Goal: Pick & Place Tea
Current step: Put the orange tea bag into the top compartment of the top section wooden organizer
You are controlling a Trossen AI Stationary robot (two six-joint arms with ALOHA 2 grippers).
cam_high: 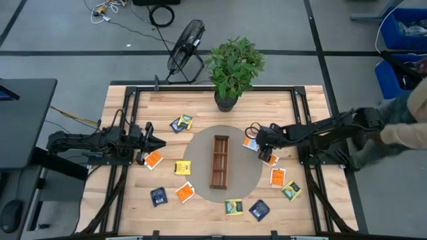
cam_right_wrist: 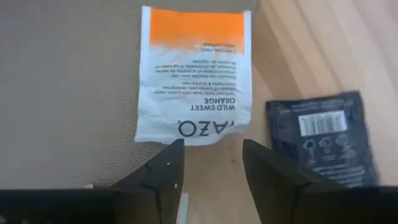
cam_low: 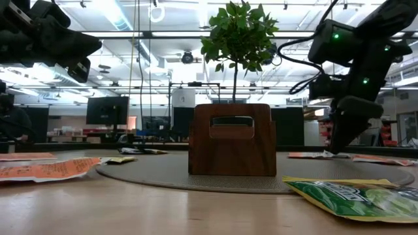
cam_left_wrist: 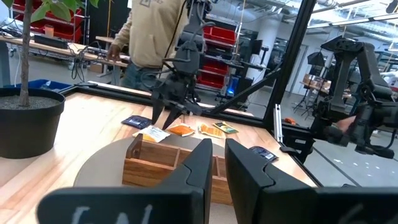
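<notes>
Several small flat tea sachets lie scattered on the wooden table, among them orange, yellow and navy ones. A long wooden tray stands on a round grey mat. My right gripper hangs open, slanting down over the near edge of a white-and-orange sachet that lies flat, half on the mat's right rim. A navy sachet lies beside it on the wood. My left gripper waits level at the table's left, fingers nearly together, holding nothing.
A potted plant stands at the table's far edge, a fan on the floor behind it. A person stands beyond the table's right side. More sachets lie near the right front; a green one lies close to the low camera.
</notes>
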